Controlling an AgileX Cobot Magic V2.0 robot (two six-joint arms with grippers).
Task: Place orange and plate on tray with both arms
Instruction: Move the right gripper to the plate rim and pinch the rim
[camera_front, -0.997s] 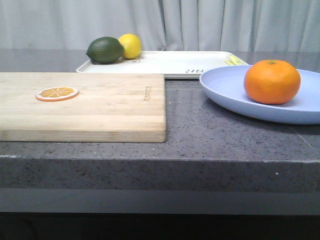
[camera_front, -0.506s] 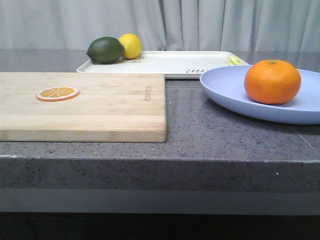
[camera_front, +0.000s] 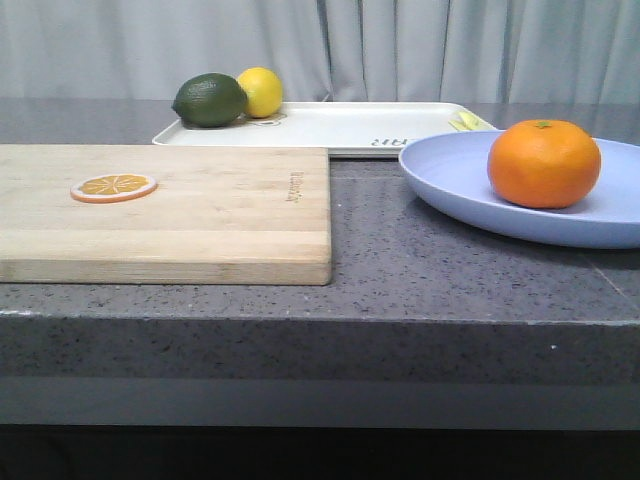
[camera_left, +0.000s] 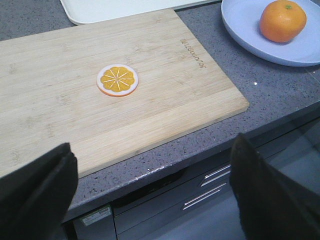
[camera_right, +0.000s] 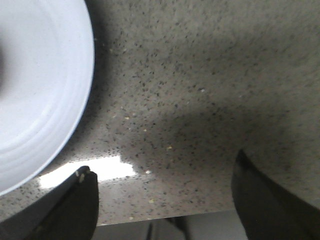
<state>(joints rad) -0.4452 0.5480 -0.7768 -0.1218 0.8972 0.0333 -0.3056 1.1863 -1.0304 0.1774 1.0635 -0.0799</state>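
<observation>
Nothing has moved: the orange (camera_front: 544, 163) sits loose on the stiff plate (camera_front: 470, 185); grip its rim; both grippers' jaws apart

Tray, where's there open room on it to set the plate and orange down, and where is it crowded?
The tray is bare across its middle and right, between the lime and lemon at its left end and the small pale green thing at its right corner. The left end is crowded. The plate with the orange overlaps the tray's front right edge in the front view.

Speckled grey countertop (camera_front: 400, 260): board (camera_front: 200, 215), tray (camera_front: 340, 128), plate (camera_front: 460, 180).
</observation>
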